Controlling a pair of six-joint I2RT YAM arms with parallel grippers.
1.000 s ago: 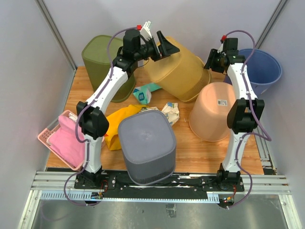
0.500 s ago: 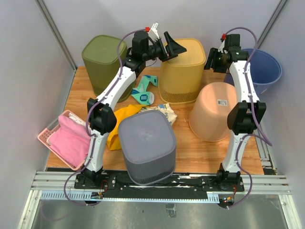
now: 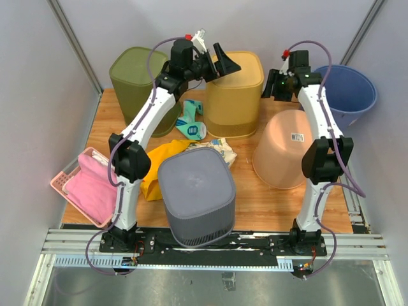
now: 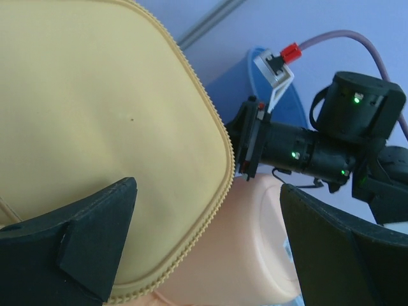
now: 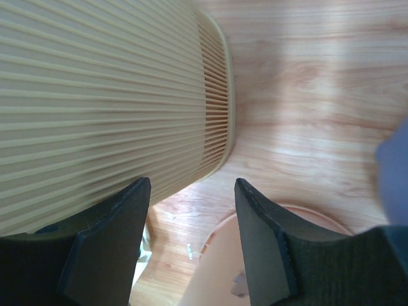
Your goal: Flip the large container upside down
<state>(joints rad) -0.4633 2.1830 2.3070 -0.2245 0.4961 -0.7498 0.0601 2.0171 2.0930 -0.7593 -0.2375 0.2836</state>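
A grey bin [image 3: 196,194] sits at the near edge of the worktop [image 3: 268,204]. A peach bin [image 3: 285,148] sits by the right edge. The big yellow container [image 3: 236,95] is at the middle of the far edge, flat bottom up. A second ago it was leaning over, and now it stands straight. The left tool [image 3: 220,64] hangs over it, wide open and holding nothing. The right tool [image 3: 275,86] is only part open, just beside its wall. I think the flip is done.
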